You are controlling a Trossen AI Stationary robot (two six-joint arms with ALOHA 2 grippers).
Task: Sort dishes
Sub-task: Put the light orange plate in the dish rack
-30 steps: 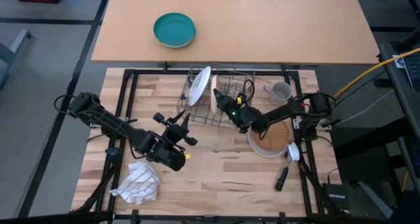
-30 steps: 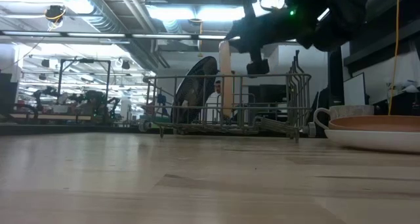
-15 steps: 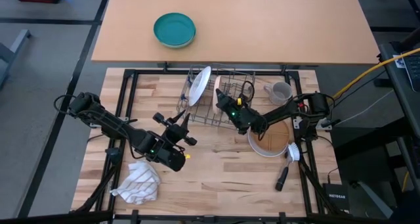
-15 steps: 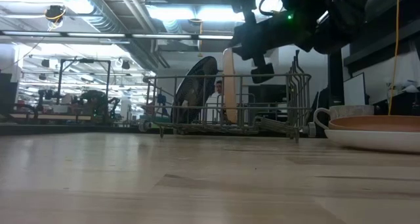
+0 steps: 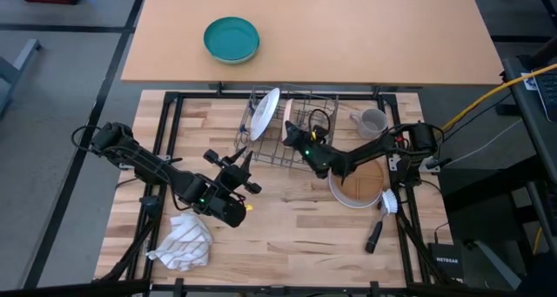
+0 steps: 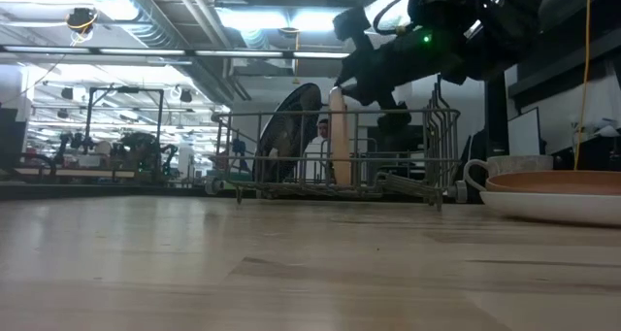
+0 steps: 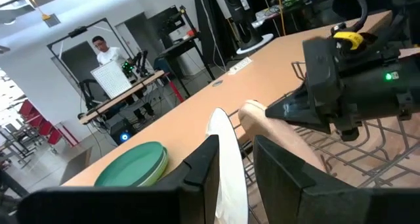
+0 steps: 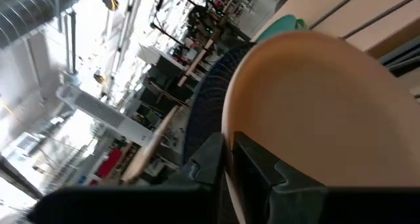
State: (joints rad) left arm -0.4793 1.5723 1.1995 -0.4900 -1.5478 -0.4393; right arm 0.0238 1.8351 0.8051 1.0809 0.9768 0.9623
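Gripping the peach plate point(image 5: 288, 111) on edge, the right gripper point(image 5: 298, 138) held it upright in the wire rack point(image 5: 315, 97) at upper centre, beside the white plate point(image 5: 265, 112). At lower left, the left gripper point(image 5: 237, 164) waited near the striped cloth point(image 5: 184, 241), fingers seemingly parted.

Right claw point(image 6: 340, 86) gripping upright peach plate point(image 6: 337, 137) in wire rack point(image 6: 335, 181), bowl point(image 6: 558, 195) at right
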